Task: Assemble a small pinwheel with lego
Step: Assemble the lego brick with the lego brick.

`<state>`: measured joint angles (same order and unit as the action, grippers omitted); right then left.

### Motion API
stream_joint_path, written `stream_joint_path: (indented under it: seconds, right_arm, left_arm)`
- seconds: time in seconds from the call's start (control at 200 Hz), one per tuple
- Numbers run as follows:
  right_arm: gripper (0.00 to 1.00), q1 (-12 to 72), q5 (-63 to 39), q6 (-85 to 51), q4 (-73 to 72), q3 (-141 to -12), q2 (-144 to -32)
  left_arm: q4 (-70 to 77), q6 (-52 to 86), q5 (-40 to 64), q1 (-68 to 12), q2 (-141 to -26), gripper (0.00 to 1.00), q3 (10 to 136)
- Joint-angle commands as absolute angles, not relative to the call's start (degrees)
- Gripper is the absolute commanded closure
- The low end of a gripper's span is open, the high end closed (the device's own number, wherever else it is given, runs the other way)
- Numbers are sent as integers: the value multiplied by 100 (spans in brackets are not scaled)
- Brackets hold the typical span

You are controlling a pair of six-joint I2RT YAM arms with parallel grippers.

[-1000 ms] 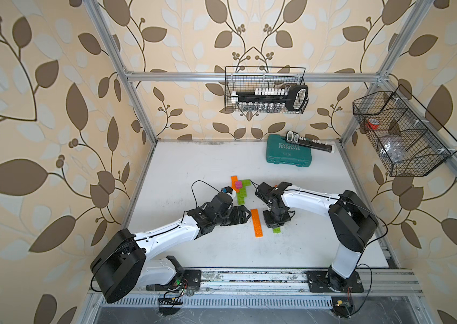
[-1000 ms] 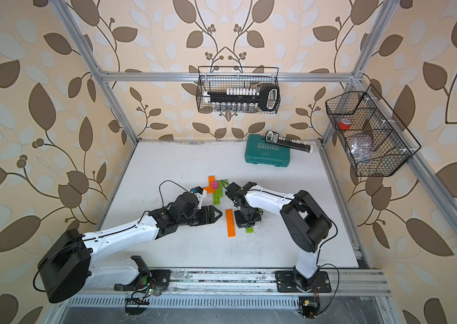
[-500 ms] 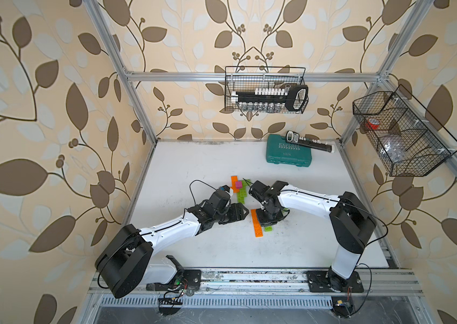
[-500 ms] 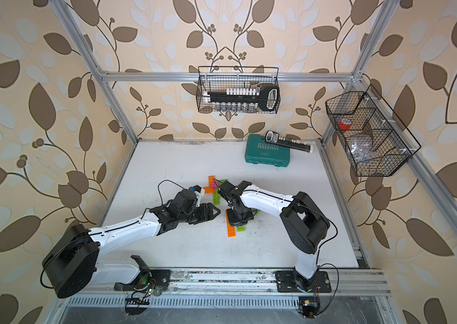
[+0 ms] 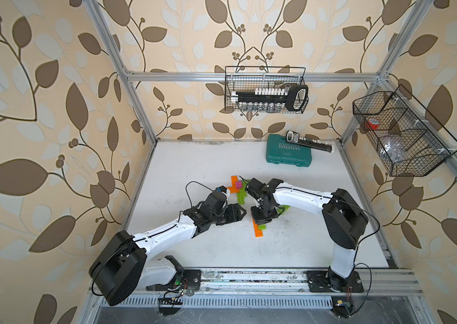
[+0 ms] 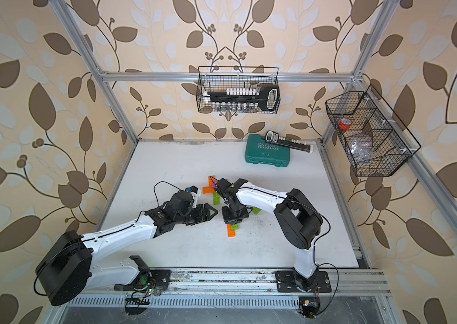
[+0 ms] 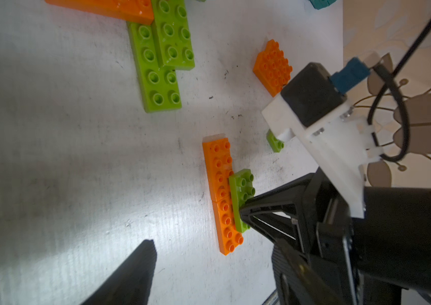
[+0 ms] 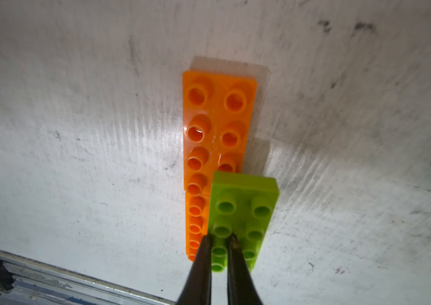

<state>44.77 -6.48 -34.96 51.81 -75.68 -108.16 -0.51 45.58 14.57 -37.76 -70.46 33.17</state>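
Lime-green brick [image 8: 243, 211] sits studs-up on the edge of the orange strip [image 8: 217, 118], which is two orange bricks end to end. The strip lies flat on the desk [image 5: 207, 168], front-middle, between the arms. Green overlaps the strip's side by roughly one stud column and the rest hangs off toward the right arm. Can't tell if it is pressed home or only resting on the studs. Right claw [image 8: 219, 237] is clenched, its fingers pinching one stud of the green brick from above.

Change: a second ago the green brick was beside the strip and apart from it, under the same claw. Since then the right arm has slid it in toward the left arm, and now the two colours meet. Right claw stayed clenched throughout. Left claw [image 6: 212, 212] has barely moved. It hovers just beside the strip on the opposite side, released, nothing in it.

Meaning: looks like a blade join on this strip. Placing is about done, pressing and letting go still to come. The overlap is slim, so the joint may pop on release. Left claw is well placed to brace the strip.

Further back is the far cluster [image 5: 240, 196] of orange and lime bricks with a pink brick [image 5: 238, 184], not touched by either claw. Teal tool case [image 5: 289, 153] at the back wall, not part of this.
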Motion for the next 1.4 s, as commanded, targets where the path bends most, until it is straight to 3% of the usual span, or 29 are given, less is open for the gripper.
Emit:
stream_joint_path:
  seconds: [0.0,1.395]
  right_arm:
    - [90,4488,-664,-3544,5246,-7717,-11040]
    - [91,4779,-44,-4333,5457,-7290,-11250]
  left_arm:
    - [-96,4544,1467,-3695,-6847,28,3265]
    - [-254,4476,1470,-3638,-6850,28,3252]
